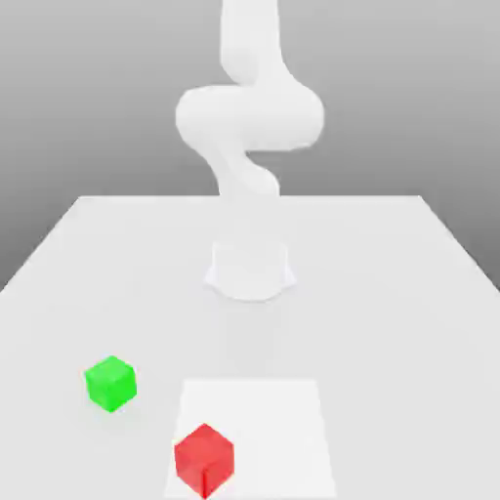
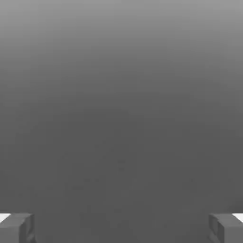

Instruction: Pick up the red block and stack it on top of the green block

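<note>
I am holding my pincer (image 2: pixel 121 228) open, its two grey, blocky fingers standing wide apart in the hand view, and I am grasping nothing. My smooth, white, rounded arm (image 1: pixel 250 117) is rising from its base at the far part of the pale, plain counter (image 1: pixel 391 342). The red block (image 1: pixel 204 460) is lying near the front edge of the exterior view, a small cube with flat, matte faces and straight edges. It is showing one corner toward the viewer, and it is overlapping the left side of a flat, white, four-sided patch (image 1: pixel 273 430) in that view. The green block (image 1: pixel 111 384), also a plain matte cube, is sitting farther back and more to the exterior view's left, apart from the red one and turned at an angle.
</note>
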